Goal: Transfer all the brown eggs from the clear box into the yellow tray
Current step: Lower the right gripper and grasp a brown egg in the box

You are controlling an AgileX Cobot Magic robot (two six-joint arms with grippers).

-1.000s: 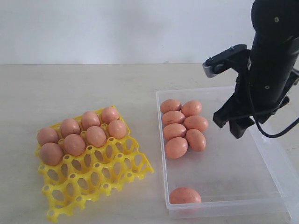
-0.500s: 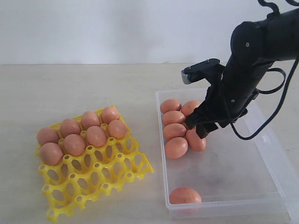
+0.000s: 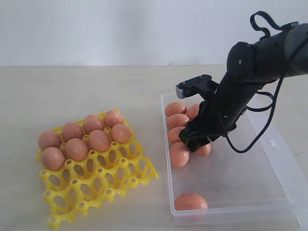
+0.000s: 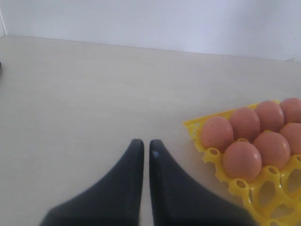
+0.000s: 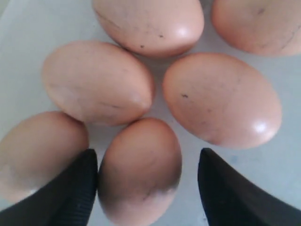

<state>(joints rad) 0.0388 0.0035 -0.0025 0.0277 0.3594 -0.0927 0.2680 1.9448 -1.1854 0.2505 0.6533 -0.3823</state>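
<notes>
Your right gripper [image 3: 195, 142] spread wide, straddling one egg [image 5: 139, 169] in box [image 3: 240, 173], frame right; left gripper [image 4: 143, 143] clenched.

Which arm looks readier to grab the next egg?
The right: its open jaws straddle a brown egg in the clear box. The left jaws sit shut over bare table beside the yellow tray.

A pale beige desk [image 3: 86, 86] with a matte, faintly streaked surface fills the exterior view from 3 o'clock round through 6 to 9 o'clock. Behind it, across 12 o'clock, stands a plain white wall [image 3: 120, 29], bare and evenly lit. Desk and wall meet in a straight horizontal line. The light is soft and diffuse, leaving only faint, blurred shadows on the desk.
</notes>
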